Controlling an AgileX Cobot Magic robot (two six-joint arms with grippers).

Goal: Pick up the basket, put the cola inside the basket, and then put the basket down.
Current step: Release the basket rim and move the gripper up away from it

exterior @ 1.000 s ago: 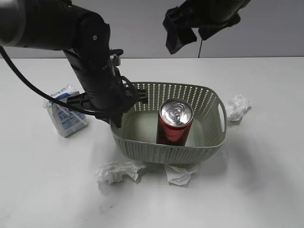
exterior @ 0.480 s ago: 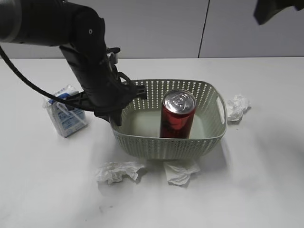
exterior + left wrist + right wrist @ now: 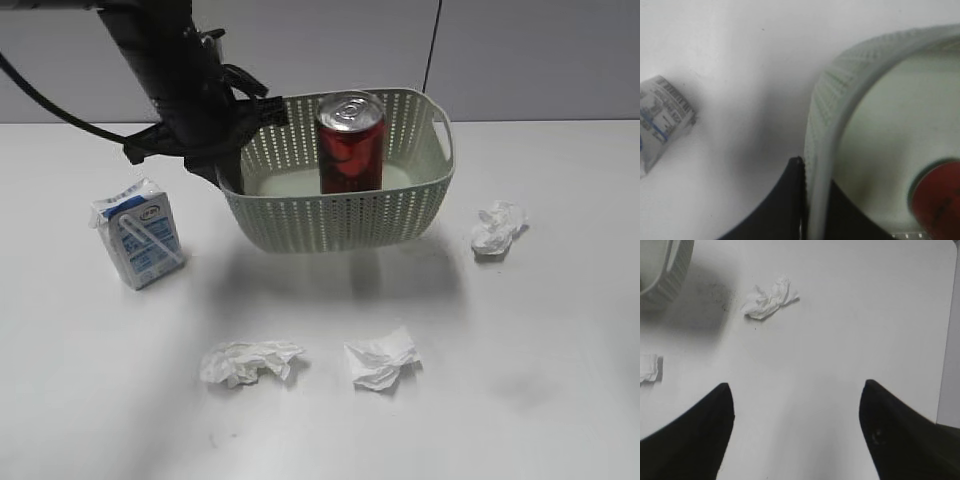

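The pale green basket (image 3: 340, 215) hangs in the air above the table, its shadow below it. My left gripper (image 3: 228, 170) is shut on the basket's left wall and holds it up. The red cola can (image 3: 351, 145) stands upright inside the basket. In the left wrist view my jaws (image 3: 815, 200) pinch the basket wall (image 3: 827, 115), and the can (image 3: 937, 197) shows at the bottom right. My right gripper (image 3: 796, 390) is open and empty above bare table, out of the exterior view. A corner of the basket (image 3: 667, 275) shows in the right wrist view.
A blue-and-white milk carton (image 3: 138, 232) stands at the left, also in the left wrist view (image 3: 662, 117). Crumpled tissues lie at the front left (image 3: 248, 361), front middle (image 3: 381, 359) and right (image 3: 497, 228). A grey wall stands behind the table.
My left gripper has lifted the basket with the can off the table, up and back. The right arm has left the exterior view at the top right.
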